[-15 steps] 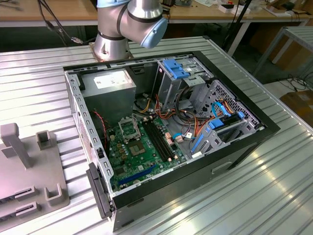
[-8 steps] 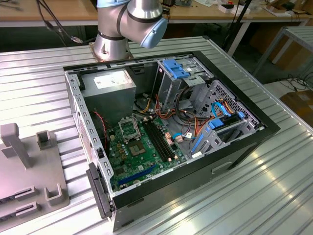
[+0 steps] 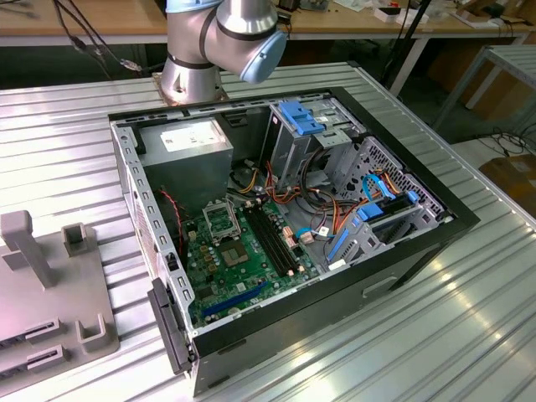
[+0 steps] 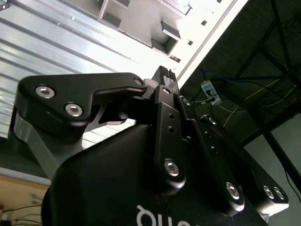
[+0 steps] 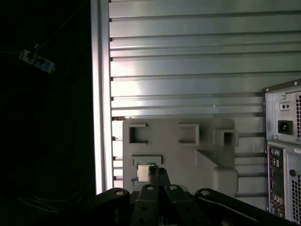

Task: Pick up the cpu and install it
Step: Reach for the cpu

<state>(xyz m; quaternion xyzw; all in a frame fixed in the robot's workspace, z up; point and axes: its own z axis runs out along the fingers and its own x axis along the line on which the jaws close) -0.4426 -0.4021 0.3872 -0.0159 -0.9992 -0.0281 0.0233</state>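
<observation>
Cpu (image 5: 143, 172) lay in recess of grey holder (image 5: 188, 157); holder at exterior view's lower left. Gripper (image 5: 158, 171) well above cpu, jaws closed on nothing. Likely light, stiff, thin, fragile; grip by opposite edges.

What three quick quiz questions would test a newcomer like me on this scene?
1. True or false: the gripper holds the cpu.
2. The cpu lies: A in a recess of the grey tray; B inside the computer case; C bare on the ribbed table.
3. Fill in: on the ribbed table, the grey tray stands to the exterior view's ___ of the computer case.

Key: 1 false; 2 A; 3 left.
</observation>
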